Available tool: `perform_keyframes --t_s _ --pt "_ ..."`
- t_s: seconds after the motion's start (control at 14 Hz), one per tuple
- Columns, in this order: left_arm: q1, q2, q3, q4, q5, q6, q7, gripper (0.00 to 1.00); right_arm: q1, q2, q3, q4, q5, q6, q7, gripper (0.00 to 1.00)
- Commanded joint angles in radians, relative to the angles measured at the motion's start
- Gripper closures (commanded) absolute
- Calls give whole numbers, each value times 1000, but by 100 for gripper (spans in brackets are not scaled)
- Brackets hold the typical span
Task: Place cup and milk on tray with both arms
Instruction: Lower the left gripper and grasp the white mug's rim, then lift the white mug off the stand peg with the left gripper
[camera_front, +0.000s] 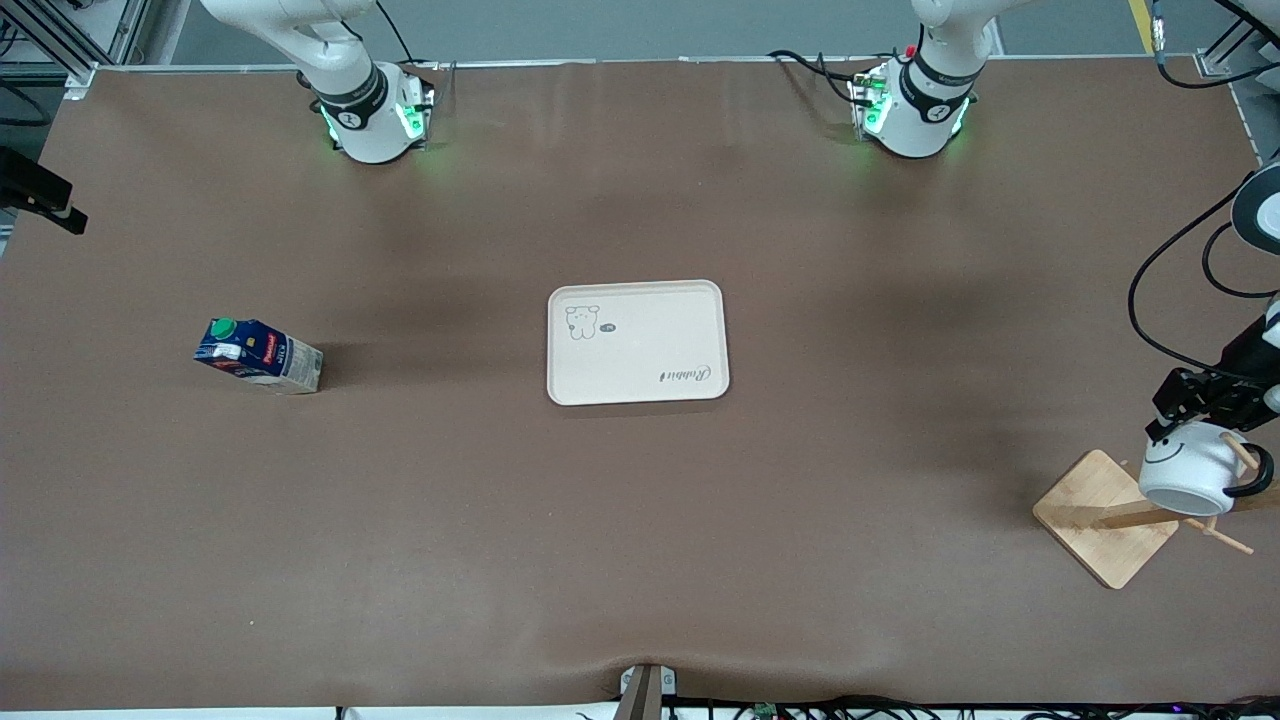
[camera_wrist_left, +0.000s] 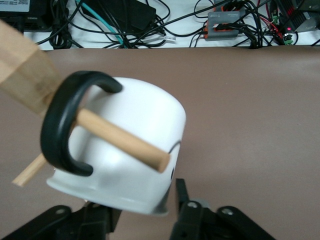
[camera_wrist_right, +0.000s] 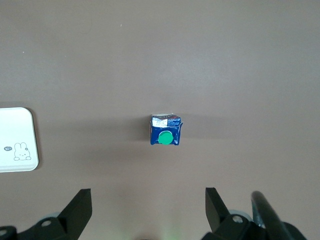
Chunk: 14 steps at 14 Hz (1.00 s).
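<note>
1. Left gripper (camera_front: 1200, 405) is at the cup (camera_front: 1193, 467), which hangs by its handle on a peg of the wooden rack (camera_front: 1105, 517) at the left arm's end of the table (camera_front: 640, 520). Jaws sit either side of the rim; can't tell if they've clamped it.
2. Right gripper (camera_wrist_right: 148, 205) hovers over the milk (camera_wrist_right: 165, 130), jaws wide apart, nothing held.
3. Tray (camera_front: 637, 342) sits mid-table.
4. I'd say the next move is sliding the cup off its peg.
</note>
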Motion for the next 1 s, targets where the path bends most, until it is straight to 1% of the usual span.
perform_keyframes --t_s 0.0,0.29,0.43,0.5,0.57,0.79,0.93 --pt "-1 -3 -25 11 -22 -4 27 100 -10 -1 6 1 -7 -5 -2 0" --pt "0 -39 -97 6 -9 -10 -2 100 -14 0 6 1 -7 -5 -2 0" --pt "-1 -71 -120 2 -6 -62 -72 100 -16 0 6 1 -7 -5 -3 0" --pt "-1 -88 -131 0 15 -91 -109 100 -16 0 6 1 -7 -5 -2 0" --pt "-1 -106 -143 0 58 -112 -161 100 -16 0 6 -1 -7 -5 -2 0" --pt "0 -155 -226 -3 174 -180 -409 100 -16 1 7 1 -4 -3 -5 0" --pt "2 -167 -286 -1 207 -218 -527 100 -14 3 6 2 -4 -3 1 0"
